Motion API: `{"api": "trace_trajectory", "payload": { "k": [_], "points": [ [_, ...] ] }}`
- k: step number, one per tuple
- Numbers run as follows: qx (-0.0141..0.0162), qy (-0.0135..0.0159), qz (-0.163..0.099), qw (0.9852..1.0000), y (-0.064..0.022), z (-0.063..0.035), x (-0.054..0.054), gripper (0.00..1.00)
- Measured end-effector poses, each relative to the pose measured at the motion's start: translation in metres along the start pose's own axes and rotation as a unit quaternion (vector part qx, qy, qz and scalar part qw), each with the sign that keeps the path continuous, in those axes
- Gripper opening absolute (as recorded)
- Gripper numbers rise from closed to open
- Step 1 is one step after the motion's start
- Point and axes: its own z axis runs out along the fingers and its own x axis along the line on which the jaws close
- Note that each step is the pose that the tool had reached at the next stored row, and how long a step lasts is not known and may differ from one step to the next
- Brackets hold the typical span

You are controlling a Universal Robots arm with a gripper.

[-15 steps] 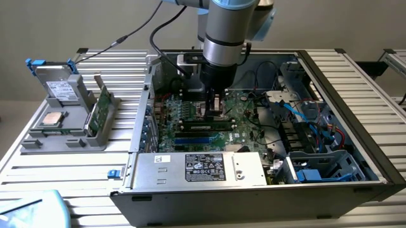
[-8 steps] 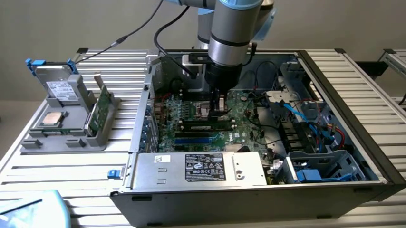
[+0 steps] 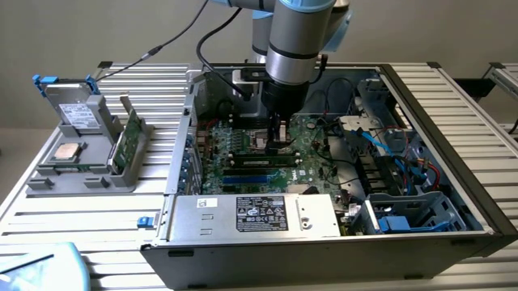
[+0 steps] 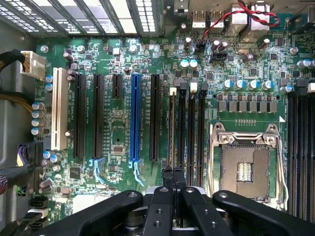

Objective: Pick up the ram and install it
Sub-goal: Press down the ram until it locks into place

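Low in the wrist frame, the black gripper (image 4: 173, 183), fingers pinched together, should press the slim dark ram (image 3: 262, 162) evenly.

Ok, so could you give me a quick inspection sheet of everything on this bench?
Surface: slatted metal table carrying an open computer case.
Job's things: ram lies along a motherboard slot; whether it is fully seated is unclear.
Clutter: grey tray with hard drive, processor chip and upright green board.
Gripper: gripper low over the motherboard, right by the ram.
Cables: blue cables inside the case; black cable to the arm.
Surroundings: plain wall.
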Motion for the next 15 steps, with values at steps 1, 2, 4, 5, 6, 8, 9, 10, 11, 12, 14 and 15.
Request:
{"api": "trace_trajectory", "payload": {
  "k": [1, 2, 4, 5, 6, 8, 9, 10, 11, 12, 14, 15],
  "points": [
    [0.0000, 0.0000, 0.000, 1.0000, 0.0000, 0.0000, 0.0000, 0.11],
    [0.0000, 0.0000, 0.000, 1.0000, 0.0000, 0.0000, 0.0000, 0.11],
    [0.0000, 0.0000, 0.000, 1.0000, 0.0000, 0.0000, 0.0000, 0.11],
    [0.0000, 0.0000, 0.000, 1.0000, 0.0000, 0.0000, 0.0000, 0.11],
    [0.0000, 0.0000, 0.000, 1.0000, 0.0000, 0.0000, 0.0000, 0.11],
    [0.0000, 0.0000, 0.000, 1.0000, 0.0000, 0.0000, 0.0000, 0.11],
    [-0.0003, -0.0004, 0.004, 1.0000, 0.0000, 0.0000, 0.0000, 0.11],
    [-0.0005, -0.0009, 0.010, 0.9999, 0.0000, -0.0001, 0.0000, 0.11],
    [-0.0009, -0.0016, 0.018, 0.9998, 0.0000, -0.0001, 0.0000, 0.11],
    [-0.0012, -0.0025, 0.026, 0.9997, 0.0000, 0.0000, 0.0000, 0.11],
    [-0.0020, -0.0040, 0.042, 0.9991, 0.0000, 0.0000, 0.0000, 0.11],
    [-0.0023, -0.0048, 0.050, 0.9987, 0.0000, 0.0000, 0.0000, 0.11]
  ]
}}
